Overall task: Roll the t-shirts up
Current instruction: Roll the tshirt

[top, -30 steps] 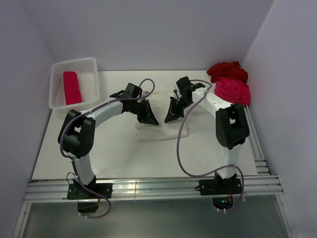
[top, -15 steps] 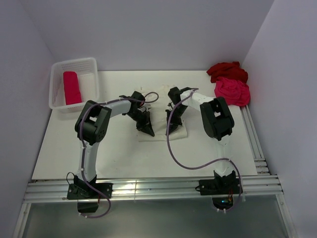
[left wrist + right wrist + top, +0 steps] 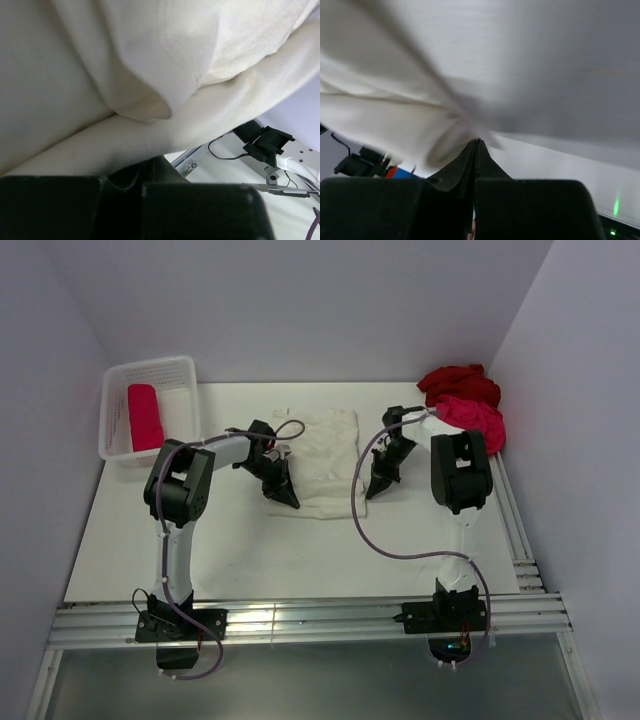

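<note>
A: Where's the cream t-shirt [image 3: 320,455]?
B: Middle of the table [image 3: 240,540] — the left gripper [image 3: 286,495] pinches its near left edge.
A: The right gripper [image 3: 377,487]?
B: Jaws pressed together beside the right edge — cloth caught or not, I cannot tell.

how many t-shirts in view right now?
4. Cream-white shirt spread at centre; rolled pink-red shirt in the basket, far left; dark red shirt and loose pink-red shirt heaped far right. More may hide under that heap.

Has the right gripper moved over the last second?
Yes. The right gripper has swung to the right, farther from the white basket and closer to the pink-red t-shirt.
</note>
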{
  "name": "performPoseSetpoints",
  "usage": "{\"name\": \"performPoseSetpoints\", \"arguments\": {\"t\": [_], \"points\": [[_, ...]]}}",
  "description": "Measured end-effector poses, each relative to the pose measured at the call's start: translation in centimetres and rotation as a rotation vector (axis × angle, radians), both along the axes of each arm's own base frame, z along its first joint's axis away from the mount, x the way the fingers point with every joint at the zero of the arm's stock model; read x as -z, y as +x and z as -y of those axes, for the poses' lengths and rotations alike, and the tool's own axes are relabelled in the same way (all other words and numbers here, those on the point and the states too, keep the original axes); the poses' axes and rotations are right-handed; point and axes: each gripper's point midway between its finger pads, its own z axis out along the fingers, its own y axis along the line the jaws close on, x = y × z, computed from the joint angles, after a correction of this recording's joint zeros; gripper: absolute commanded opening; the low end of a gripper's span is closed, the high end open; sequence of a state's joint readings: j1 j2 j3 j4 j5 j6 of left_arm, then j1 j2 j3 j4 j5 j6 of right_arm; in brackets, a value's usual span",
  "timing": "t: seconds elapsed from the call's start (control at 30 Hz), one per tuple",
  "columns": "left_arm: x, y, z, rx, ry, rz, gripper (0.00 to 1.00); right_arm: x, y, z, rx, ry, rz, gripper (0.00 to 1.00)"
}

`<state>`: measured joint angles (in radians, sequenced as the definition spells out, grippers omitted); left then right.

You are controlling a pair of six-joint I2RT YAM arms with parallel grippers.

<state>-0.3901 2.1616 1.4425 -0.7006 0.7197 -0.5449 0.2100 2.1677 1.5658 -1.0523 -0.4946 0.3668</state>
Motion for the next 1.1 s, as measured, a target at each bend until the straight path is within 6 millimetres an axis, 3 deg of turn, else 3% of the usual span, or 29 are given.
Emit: {"name": "performPoseSetpoints", "arguments": {"t": [0.13, 0.2, 0.27, 0.37, 0.5, 0.53, 0.57, 0.7, 0.77, 0.83, 0.93, 1.1], "points": [[-0.1, 0.4, -0.5, -0.012, -0.006, 0.003, 0.15, 0.2, 1.0, 3.2, 0.061, -0.028, 0.001, 0.03], [-0.3, 0.7, -0.6, -0.019, -0.013, 0.008, 0.25, 0.1, 1.2, 3.4, 0.073, -0.023, 0.008, 0.07], [-1.0, 1.3, -0.5, -0.023, -0.019, 0.024, 0.36, -0.7, 1.5, 2.8, 0.079, 0.008, 0.031, 0.2], [-3.1, 2.9, 0.1, -0.025, -0.044, 0.087, 0.45, -3.0, 1.8, 1.4, 0.084, 0.073, 0.108, 0.41], [-7.8, 5.1, 1.0, -0.035, -0.099, 0.204, 0.5, -7.0, 2.0, -0.3, 0.071, 0.155, 0.258, 0.48], [-9.0, 5.6, 1.2, -0.036, -0.114, 0.236, 0.5, -7.7, 1.9, -0.5, 0.071, 0.171, 0.288, 0.63], [-9.9, 5.8, 1.3, -0.038, -0.124, 0.257, 0.5, -8.5, 1.9, -0.8, 0.077, 0.191, 0.316, 0.64], [-12.7, 6.3, 1.1, -0.051, -0.151, 0.325, 0.51, -8.8, 1.6, -1.5, 0.073, 0.221, 0.361, 0.6], [-12.9, 6.0, 0.6, -0.061, -0.156, 0.338, 0.51, -8.2, 1.8, -2.0, 0.07, 0.233, 0.36, 0.42], [-12.5, 5.4, -0.2, -0.075, -0.154, 0.323, 0.51, -7.6, 2.1, -2.6, 0.08, 0.254, 0.352, 0.23], [-11.1, 4.4, -1.8, -0.105, -0.143, 0.283, 0.51, -7.1, 2.1, -3.6, 0.087, 0.286, 0.334, 0.06], [-8.6, 3.0, -4.5, -0.151, -0.119, 0.219, 0.51, -6.2, 2.3, -6.0, 0.074, 0.312, 0.312, 0.04]]}}
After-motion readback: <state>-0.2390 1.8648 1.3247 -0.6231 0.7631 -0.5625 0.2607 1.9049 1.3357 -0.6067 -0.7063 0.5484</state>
